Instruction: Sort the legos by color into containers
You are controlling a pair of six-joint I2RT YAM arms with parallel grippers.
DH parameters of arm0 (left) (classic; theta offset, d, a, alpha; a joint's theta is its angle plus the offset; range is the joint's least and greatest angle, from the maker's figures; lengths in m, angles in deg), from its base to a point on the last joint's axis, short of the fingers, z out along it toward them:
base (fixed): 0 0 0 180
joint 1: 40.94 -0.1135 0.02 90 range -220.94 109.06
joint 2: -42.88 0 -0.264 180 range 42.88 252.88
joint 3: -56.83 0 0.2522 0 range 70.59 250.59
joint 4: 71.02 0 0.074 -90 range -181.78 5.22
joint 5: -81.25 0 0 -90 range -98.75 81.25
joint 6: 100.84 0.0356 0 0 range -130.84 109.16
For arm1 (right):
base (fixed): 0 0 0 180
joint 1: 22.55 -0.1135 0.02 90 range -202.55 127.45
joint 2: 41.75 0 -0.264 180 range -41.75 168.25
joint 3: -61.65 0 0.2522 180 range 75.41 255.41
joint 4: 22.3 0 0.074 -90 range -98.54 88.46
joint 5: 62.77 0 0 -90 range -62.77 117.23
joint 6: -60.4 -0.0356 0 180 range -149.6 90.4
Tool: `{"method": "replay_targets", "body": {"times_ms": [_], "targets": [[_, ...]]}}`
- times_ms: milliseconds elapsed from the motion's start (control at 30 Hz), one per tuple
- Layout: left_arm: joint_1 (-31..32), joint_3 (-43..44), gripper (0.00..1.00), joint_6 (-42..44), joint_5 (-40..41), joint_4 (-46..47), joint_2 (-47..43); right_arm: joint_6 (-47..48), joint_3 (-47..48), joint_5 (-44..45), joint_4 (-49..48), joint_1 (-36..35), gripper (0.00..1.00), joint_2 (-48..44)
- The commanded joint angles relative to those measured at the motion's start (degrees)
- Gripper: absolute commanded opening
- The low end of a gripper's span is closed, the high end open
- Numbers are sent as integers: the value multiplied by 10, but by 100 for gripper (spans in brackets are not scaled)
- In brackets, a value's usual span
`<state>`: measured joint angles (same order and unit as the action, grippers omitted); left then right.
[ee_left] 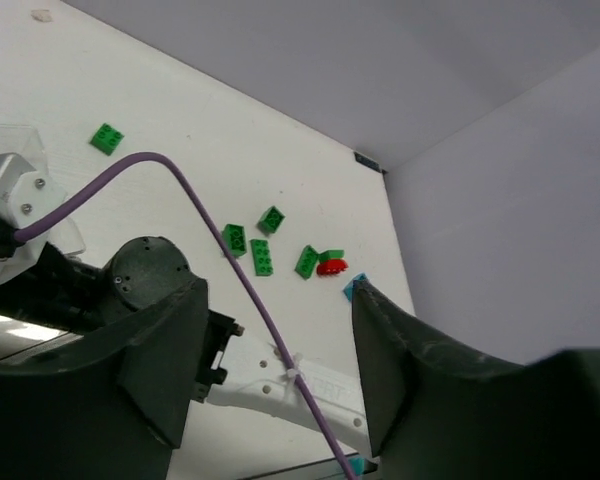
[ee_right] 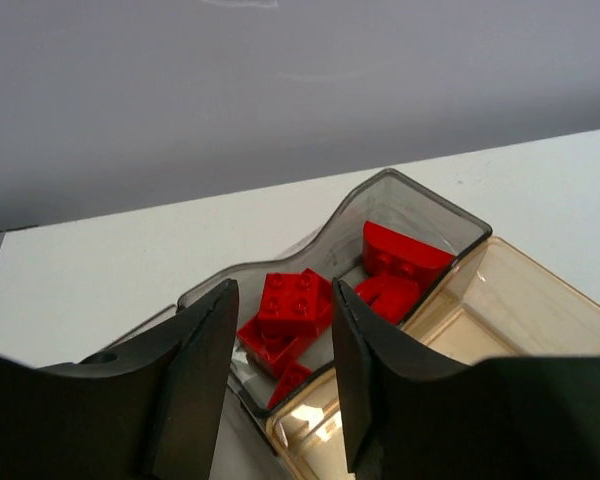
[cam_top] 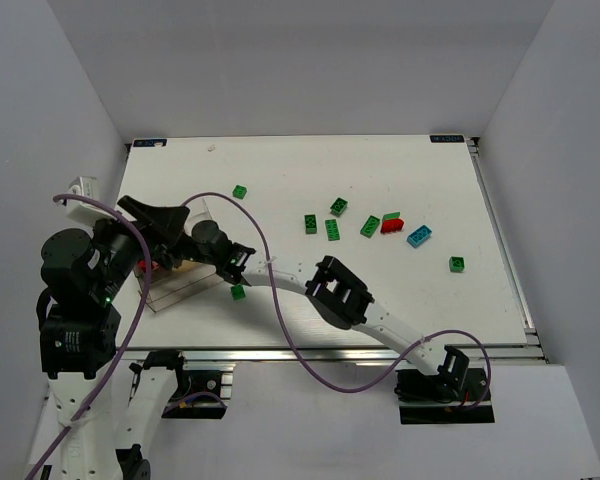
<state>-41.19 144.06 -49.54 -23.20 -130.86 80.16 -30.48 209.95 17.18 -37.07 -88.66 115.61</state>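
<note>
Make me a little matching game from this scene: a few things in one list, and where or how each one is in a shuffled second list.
Things:
1. teal brick
2. piled red bricks
3. left gripper
4. lone green brick

Places or states:
A. open, holding nothing
B. nearest the table's right edge
C. inside the clear container
D. beside the loose red piece

Pairs: 1-D, 2-C, 3-A, 4-B
</note>
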Motion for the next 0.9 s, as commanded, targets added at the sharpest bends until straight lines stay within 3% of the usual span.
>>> {"method": "replay_targets", "body": {"times_ms": [0, 33, 67, 133, 200, 267, 367, 400, 500, 533, 567, 633, 733, 867], "targets": [[-3, 11, 67, -4, -38, 41, 13, -3, -40, -1, -33, 22, 46, -92], [-3, 11, 60, -8, -50, 52, 24, -17, -59, -5, -32, 38, 39, -137], [-3, 4, 40, -9, -74, 75, 31, -26, -99, -9, -18, 57, 35, -183], [-3, -10, 25, -17, -106, 107, 47, -46, -132, -23, 16, 92, 20, -226], [-3, -24, 8, -30, -146, 156, 61, -75, -185, -63, 86, 147, 12, -291], [-3, -46, 7, -37, -170, 182, 89, -82, -250, -109, 159, 177, 10, -337], [4, -76, 21, -52, -211, 230, 132, -61, -318, -160, 241, 253, 43, -434], [4, -82, 38, -53, -231, 247, 145, -14, -355, -170, 317, 284, 58, -479], [16, -104, 57, -51, -248, 268, 181, 78, -389, -175, 477, 358, 74, -550], [16, -112, 66, -50, -247, 275, 187, 91, -396, -177, 510, 373, 76, -564], [24, -126, 68, -50, -246, 285, 192, 102, -402, -175, 536, 425, 78, -572], [42, -140, 74, -54, -241, 310, 209, 126, -422, -181, 607, 458, 83, -596], [75, -158, 75, -59, -231, 336, 236, 136, -448, -157, 660, 544, 87, -608], [120, -168, 76, -64, -196, 365, 263, 125, -430, -34, 726, 571, 89, -576]]}}
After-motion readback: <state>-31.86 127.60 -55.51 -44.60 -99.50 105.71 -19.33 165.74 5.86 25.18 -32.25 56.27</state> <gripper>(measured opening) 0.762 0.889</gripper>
